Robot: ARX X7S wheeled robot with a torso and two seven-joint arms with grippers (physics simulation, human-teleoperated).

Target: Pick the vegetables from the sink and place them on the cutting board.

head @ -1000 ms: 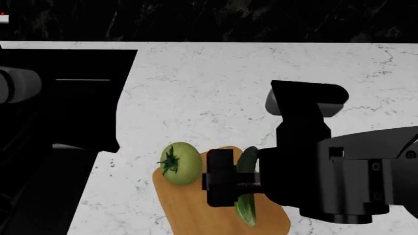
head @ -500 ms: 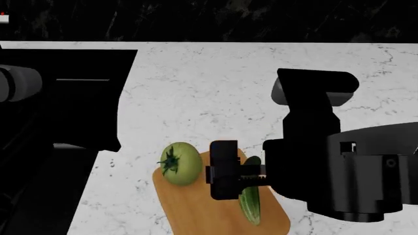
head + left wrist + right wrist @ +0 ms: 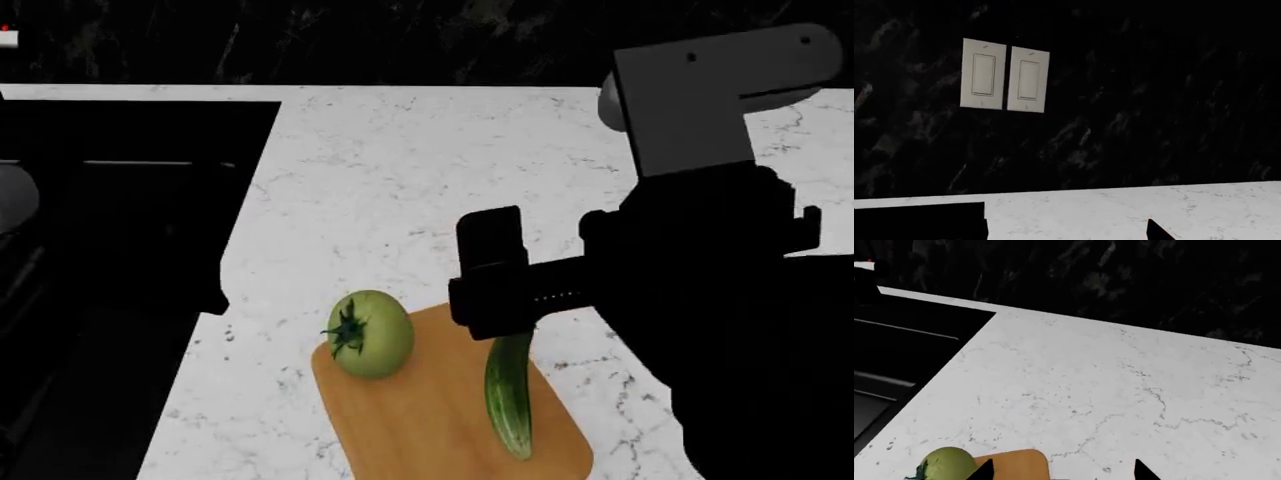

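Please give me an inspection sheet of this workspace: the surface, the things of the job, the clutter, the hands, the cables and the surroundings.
Surface: white marbled countertop, bare apart from the board.
Job's things: tomato and cucumber both lie on the cutting board, apart from each other; the sink looks dark, no vegetable seen in it.
Clutter: nothing seen.
Hands: right hand is above the board's far edge, over the cucumber's end, holding nothing, fingers spread; left hand shows both fingertips, spread apart.
Cables: nothing seen.
Surroundings: dark marbled back wall with two white switches.
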